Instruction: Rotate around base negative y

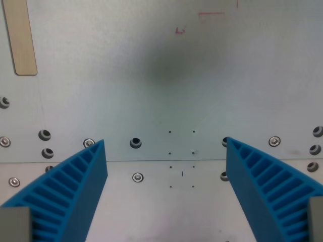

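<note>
Between the two blue ribbed fingers [75, 194] of the gripper [165, 143] nothing is held: the jaws stand wide apart, one at the wrist view's left, the other at its right, and bare plate shows through the gap. The task names no object; its thing is the gripper itself, to be turned about the base's y axis. Below it lies a grey metal plate [151, 75], crossed by a seam [166, 161] and dotted with bolt holes [135, 142] and screws [137, 177]. A soft dark patch on the plate is probably the arm's own shadow, though the blur leaves that unsure. A pale wooden strip [20, 38] lies at the upper left, faint red marks [180, 31] near the top. To do the turn well, I judge the wrist should tilt slowly and evenly, the fingertips kept clear of the plate, without sideways drift.
</note>
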{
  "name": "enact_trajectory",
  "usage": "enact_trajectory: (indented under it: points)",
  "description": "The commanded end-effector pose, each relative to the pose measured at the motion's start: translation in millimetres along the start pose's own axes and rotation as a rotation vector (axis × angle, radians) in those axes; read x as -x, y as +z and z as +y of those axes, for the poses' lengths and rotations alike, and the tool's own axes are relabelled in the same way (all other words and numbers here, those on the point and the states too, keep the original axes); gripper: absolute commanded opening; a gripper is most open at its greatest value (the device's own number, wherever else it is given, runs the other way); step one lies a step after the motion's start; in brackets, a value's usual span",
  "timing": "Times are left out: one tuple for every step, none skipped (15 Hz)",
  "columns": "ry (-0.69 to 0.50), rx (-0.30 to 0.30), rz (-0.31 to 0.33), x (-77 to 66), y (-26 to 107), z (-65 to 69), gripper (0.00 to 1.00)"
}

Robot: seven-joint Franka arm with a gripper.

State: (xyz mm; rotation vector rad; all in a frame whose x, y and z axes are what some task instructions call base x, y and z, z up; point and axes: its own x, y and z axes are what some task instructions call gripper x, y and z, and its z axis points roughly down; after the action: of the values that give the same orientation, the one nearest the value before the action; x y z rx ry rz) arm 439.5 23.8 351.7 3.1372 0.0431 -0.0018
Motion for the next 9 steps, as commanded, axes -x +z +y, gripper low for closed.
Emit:
enact_trajectory:
  points:
    - [0.001,0.003,0.101,2.6,-1.8,0.1,1.0]
    - [0.001,0.003,0.113,2.6,-1.8,0.1,1.0]
    - [0.001,0.004,0.124,2.6,-1.8,0.1,1.0]
    - [0.001,0.004,0.136,2.6,-1.8,0.1,1.0]
    - [0.001,0.004,0.148,2.6,-1.8,0.1,1.0]
    - [0.001,0.005,0.159,2.6,-1.8,0.1,1.0]
    - [0.001,0.005,0.171,2.6,-1.8,0.1,1.0]
    - [0.001,0.005,0.183,2.6,-1.8,0.1,1.0]
    - [0.001,0.006,0.194,2.6,-1.8,0.1,1.0]
